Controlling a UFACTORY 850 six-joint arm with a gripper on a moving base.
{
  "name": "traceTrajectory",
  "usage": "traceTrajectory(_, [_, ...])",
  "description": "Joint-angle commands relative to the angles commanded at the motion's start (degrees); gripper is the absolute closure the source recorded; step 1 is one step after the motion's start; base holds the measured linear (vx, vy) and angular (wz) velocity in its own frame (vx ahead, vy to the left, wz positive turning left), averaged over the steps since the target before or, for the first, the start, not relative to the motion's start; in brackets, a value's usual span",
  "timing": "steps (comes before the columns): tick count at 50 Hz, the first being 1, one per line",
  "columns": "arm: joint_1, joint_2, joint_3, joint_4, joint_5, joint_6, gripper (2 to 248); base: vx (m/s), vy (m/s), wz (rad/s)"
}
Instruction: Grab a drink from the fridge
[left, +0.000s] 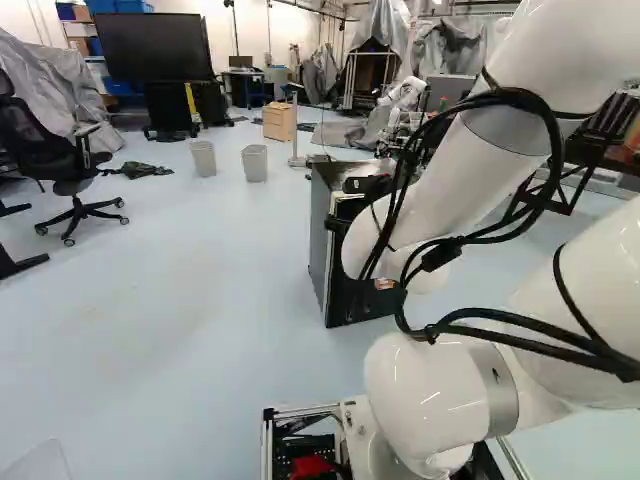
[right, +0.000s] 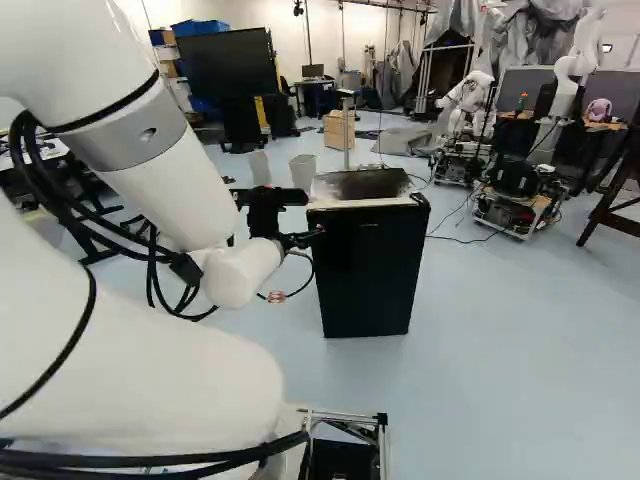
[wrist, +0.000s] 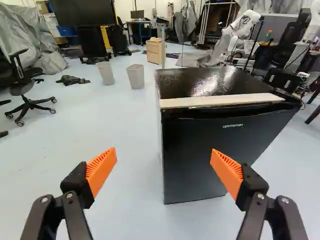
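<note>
Black fridge (wrist: 215, 150) blocking ahead, passage (a wide one) over floor (wrist: 127, 125) beside it, bins (wrist: 135, 77) beyond

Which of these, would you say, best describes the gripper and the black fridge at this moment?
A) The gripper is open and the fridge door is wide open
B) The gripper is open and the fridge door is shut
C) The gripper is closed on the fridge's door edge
B: the gripper has its fingers wide apart, and the fridge's door sits closed.

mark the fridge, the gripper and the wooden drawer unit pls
fridge (wrist: 207, 155), wrist view, front of its door
gripper (wrist: 164, 167), wrist view, midway between its fingertips
wooden drawer unit (left: 279, 122), left base view, its front
</note>
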Motion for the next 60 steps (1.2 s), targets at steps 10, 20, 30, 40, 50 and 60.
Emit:
traceTrajectory(10, [0.0,0.0,0.0,0.0,0.0,0.0,3,0.002,0.040,-0.006])
traceTrajectory(20, [0.0,0.0,0.0,0.0,0.0,0.0,3,0.000,0.000,0.000])
traceTrajectory(30, [0.0,0.0,0.0,0.0,0.0,0.0,3,0.000,0.000,0.000])
traceTrajectory(40, [0.0,0.0,0.0,0.0,0.0,0.0,3,0.000,0.000,0.000])
traceTrajectory(50, [0.2,0.0,0.0,0.0,0.0,0.0,3,0.011,0.020,-0.012])
traceTrajectory(60, [0.5,0.0,0.0,0.0,0.0,0.0,3,0.002,0.006,0.005])
